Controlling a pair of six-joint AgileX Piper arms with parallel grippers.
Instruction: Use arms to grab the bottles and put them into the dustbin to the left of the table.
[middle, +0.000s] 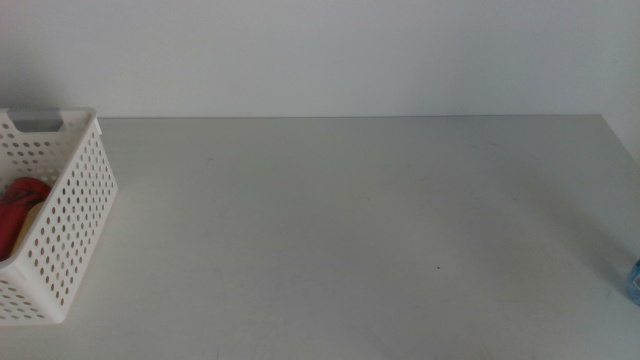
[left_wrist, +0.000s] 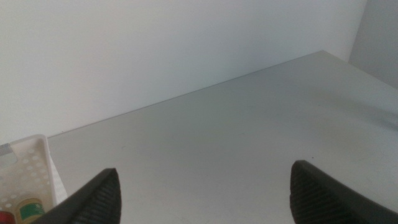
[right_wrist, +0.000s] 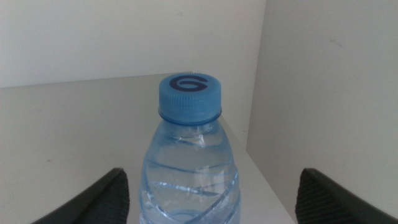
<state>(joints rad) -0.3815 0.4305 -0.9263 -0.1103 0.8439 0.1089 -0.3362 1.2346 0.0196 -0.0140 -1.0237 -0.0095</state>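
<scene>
Right wrist view has the water bottle (right_wrist: 189, 155) upright and centred between the two dark jaws of the right gripper (right_wrist: 208, 199), which stand wide apart with clear gaps on either side — spread and touching nothing. The bottle is clear plastic with spiral ribs on its shoulder and a blue ribbed cap (right_wrist: 189, 96) bearing a dark round mark on top; it stands close to the table's (right_wrist: 62, 143) edge, with a pale wall behind. In the middle view only a sliver of the bottle's blue (middle: 634, 280) shows at the right edge of the frame, low down, and neither arm appears there. The dustbin (middle: 70, 220) sits at the left edge of that frame, white with round holes and a slot handle at its far rim; inside it lies the red can (middle: 20, 205). Left wrist view shows the left gripper (left_wrist: 205, 199) with its jaws also wide apart and holding nothing, over bare table, and in the lower left corner of that frame the dustbin's rim (left_wrist: 37, 149) — with the green label of the yellow bottle (left_wrist: 28, 210) visible inside.
</scene>
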